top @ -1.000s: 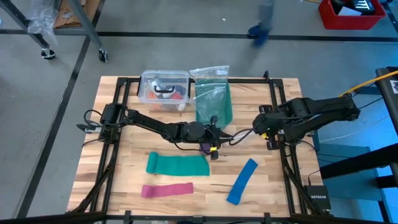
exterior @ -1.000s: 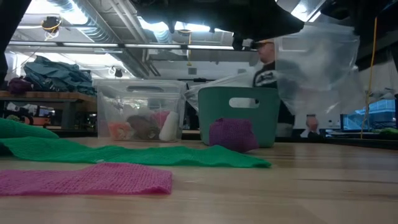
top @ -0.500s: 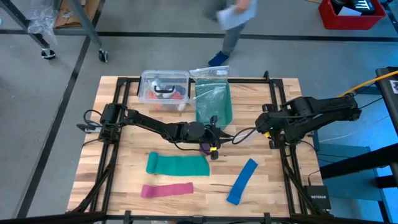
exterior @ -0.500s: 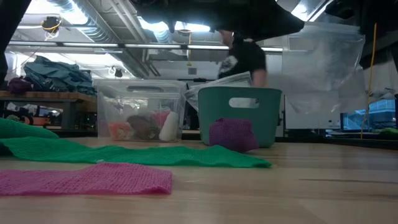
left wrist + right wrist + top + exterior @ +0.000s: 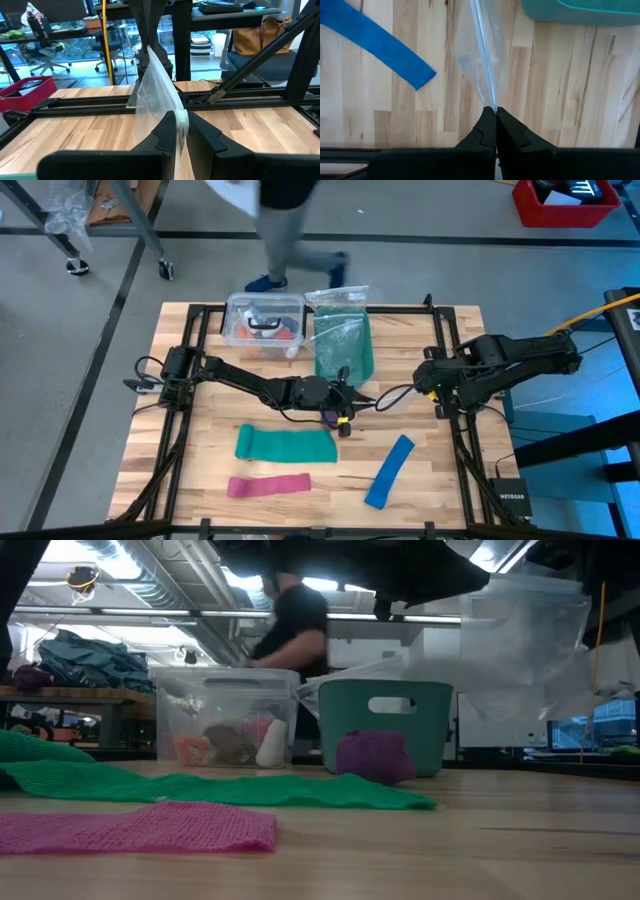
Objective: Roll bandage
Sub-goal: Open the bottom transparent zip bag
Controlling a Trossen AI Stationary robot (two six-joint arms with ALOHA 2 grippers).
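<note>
Pale wooden slatted worktop (image 5: 200, 450). Clear thin plastic bag (image 5: 155, 97) stretched mid-worktop, pinched shut by left claw (image 5: 181, 137) and right claw (image 5: 495, 114). Small purple fabric roll (image 5: 373, 756) just beneath, before teal bin (image 5: 385, 720). Best kept taut, lowered over roll.

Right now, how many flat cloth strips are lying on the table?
3: the green strip at the middle, the pink strip just in front of it, and the blue strip toward the right arm's side. Others may be hidden in the bins.
</note>
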